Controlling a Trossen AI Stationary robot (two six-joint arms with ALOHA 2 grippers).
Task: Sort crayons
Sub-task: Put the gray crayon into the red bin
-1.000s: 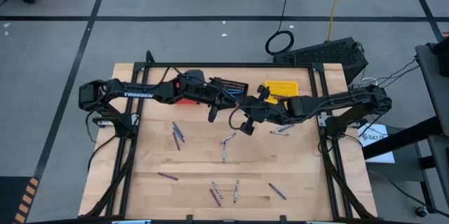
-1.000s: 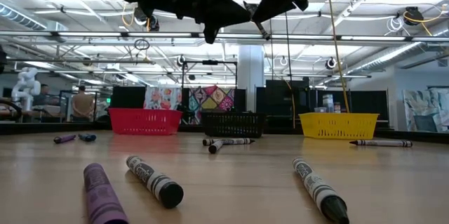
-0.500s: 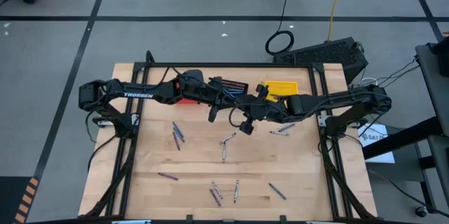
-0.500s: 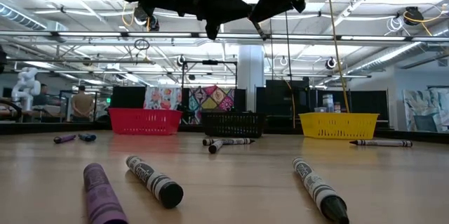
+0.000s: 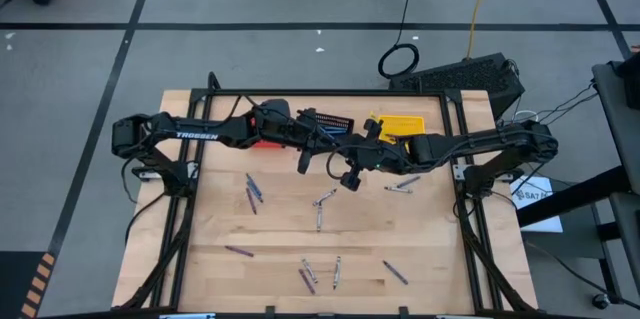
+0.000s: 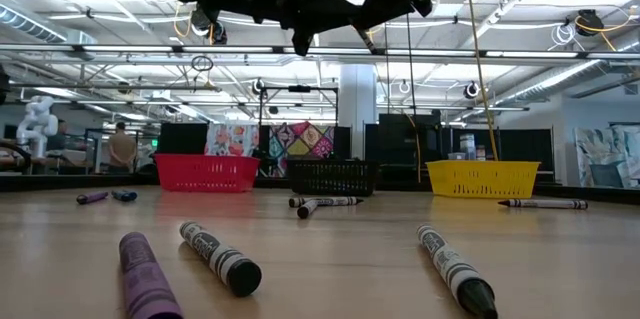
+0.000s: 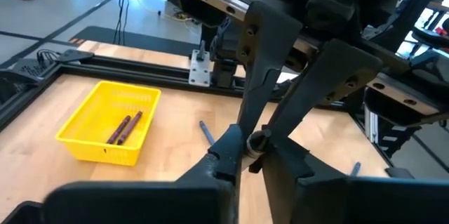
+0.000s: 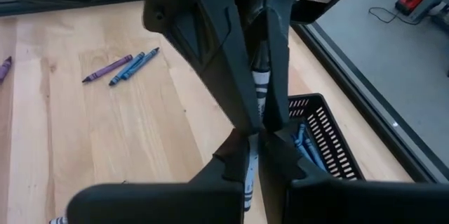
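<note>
While both arms hang above the far middle of the table, beside the black basket (image 8: 319, 122), the right gripper (image 8: 254, 134) is clamped narrow on a grey crayon (image 8: 258, 87) with a white label. The left gripper (image 7: 252, 147) meets it tip to tip at that crayon; whether it grips cannot be told. Other crayons (image 5: 320, 209) lie scattered nearer on the wooden table (image 5: 280, 229), and two maroon ones sit in the yellow basket (image 7: 84, 122) to the right.

Both arms matte black, built of angular segments. Left arm (image 5: 200, 134) carries white "TROSSEN" lettering on its upper link. Right arm (image 5: 480, 144): same black links, thin black cable looping near the wrist.
</note>
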